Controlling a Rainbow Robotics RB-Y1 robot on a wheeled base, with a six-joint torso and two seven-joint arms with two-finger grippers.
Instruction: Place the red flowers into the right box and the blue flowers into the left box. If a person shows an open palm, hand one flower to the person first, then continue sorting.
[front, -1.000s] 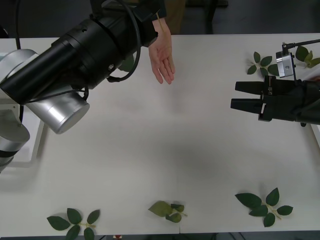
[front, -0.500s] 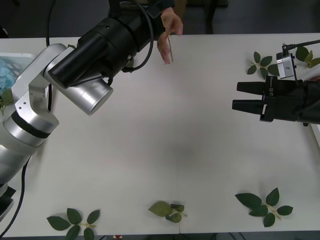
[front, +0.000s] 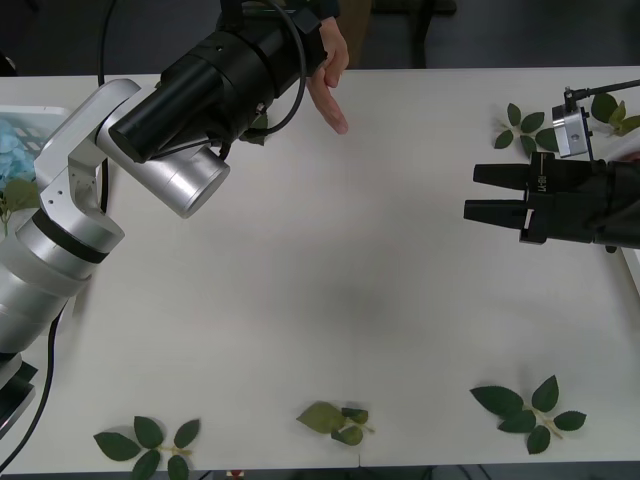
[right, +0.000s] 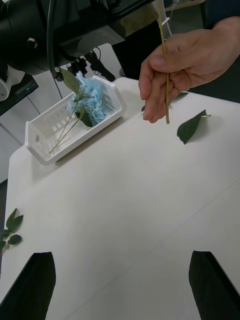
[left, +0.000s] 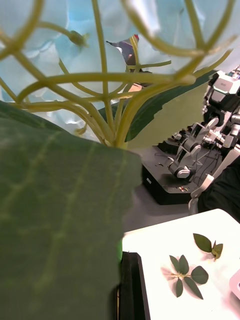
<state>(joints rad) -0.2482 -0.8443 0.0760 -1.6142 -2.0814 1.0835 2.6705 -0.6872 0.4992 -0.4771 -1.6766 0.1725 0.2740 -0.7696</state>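
Left gripper raised at table's far edge beside person's hand; grip closed. Blue hydrangea looms at its wrist camera, stem already pinched in hand: handover in progress, likely. Left box holds more blue flowers. Right gripper parked at right, fingers spread, empty.
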